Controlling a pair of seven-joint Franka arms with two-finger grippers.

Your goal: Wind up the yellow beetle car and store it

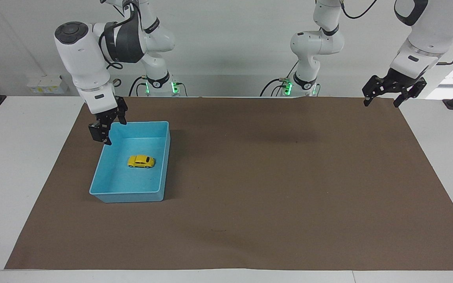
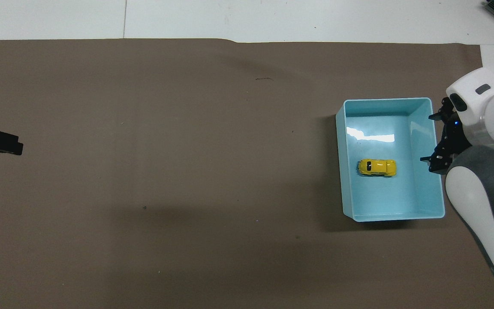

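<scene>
Looking across the table, we see our right gripper (image 1: 107,131) raised over the rim of the blue bin (image 1: 162,184), at the middle of its outer side, its jaws spread wide and holding nothing. Just beside it, lower down, the yellow toy car (image 1: 141,161) sits on its wheels on the bin floor, untouched. Our left gripper (image 1: 382,98) waits over the brown mat's (image 1: 273,188) side edge, open and empty.
</scene>
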